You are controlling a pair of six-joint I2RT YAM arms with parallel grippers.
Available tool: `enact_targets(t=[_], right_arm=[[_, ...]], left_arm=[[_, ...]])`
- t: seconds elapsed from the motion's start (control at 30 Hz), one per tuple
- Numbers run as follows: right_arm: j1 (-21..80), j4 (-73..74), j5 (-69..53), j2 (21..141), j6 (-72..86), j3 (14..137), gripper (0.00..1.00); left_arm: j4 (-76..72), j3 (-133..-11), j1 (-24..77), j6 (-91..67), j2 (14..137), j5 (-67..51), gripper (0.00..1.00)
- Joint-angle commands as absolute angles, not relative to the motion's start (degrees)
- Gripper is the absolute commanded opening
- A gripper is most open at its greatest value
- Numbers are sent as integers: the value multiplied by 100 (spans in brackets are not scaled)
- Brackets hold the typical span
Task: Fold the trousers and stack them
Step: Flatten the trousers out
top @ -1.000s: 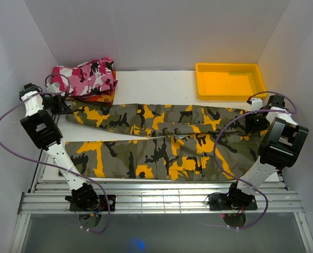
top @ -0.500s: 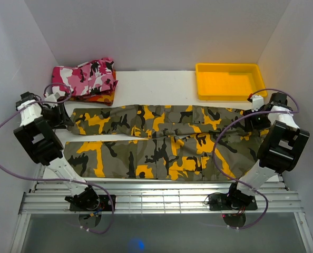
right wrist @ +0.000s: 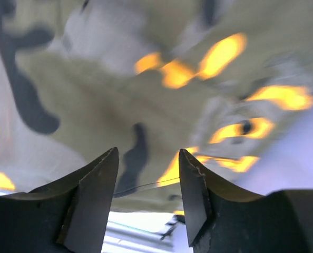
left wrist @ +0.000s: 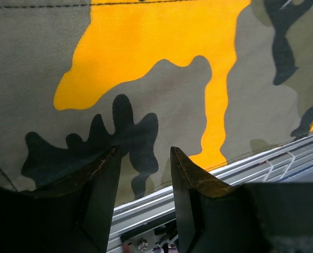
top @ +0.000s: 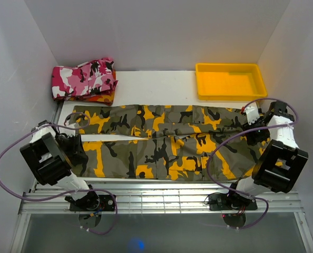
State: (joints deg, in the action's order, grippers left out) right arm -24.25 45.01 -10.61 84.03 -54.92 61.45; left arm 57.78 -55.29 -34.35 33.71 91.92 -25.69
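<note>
The trousers (top: 162,142), olive, yellow-orange and black camouflage, lie flat across the table with both legs running left and the waist at the right. My left gripper (top: 76,150) hovers over the end of the near leg, close to the table's front edge. In the left wrist view its jaws (left wrist: 145,153) stand open above the cloth (left wrist: 162,89), with nothing between them. My right gripper (top: 254,132) is over the waist end. It is open too (right wrist: 148,155), above blurred camouflage cloth (right wrist: 119,105) and holding nothing.
A pink, white and black camouflage garment (top: 85,79) lies folded on a red-orange one (top: 101,98) at the back left. A yellow tray (top: 227,65) sits at the back right. Metal rails (top: 156,197) run along the front edge, and white walls close in both sides.
My left gripper has opened and let go of the far leg's end, then swung toward me to the near leg's end. The right gripper has shifted slightly nearer over the waist.
</note>
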Motion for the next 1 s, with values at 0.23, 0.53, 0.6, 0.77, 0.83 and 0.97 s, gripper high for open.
enact_targets(t=[0.23,0.53,0.6,0.77,0.83,0.97], right_arm=[[-2426,4668,-642,8859,-5758,4949,51],[-2075,4623,-852,9176,-5441,4509,50],[-1917,4693,-896,9071,-5388,4395,50],[-1644,5018,-1160,8930,-5300,4289,50],[-1608,5027,-1213,8833,-5238,4342,50],[-1608,5246,-1379,8587,-5168,4693,50]], left_arm=[[5027,-6335,-3937,3059,10598,-2118,51],[5159,-7794,-4192,3208,11706,-2161,51],[5168,-8190,-4192,3182,11812,-2188,51],[5510,-9095,-4201,3103,11945,-2443,52],[5799,-9088,-4192,3234,11700,-2731,52],[5950,-8413,-4175,3532,10891,-2927,53]])
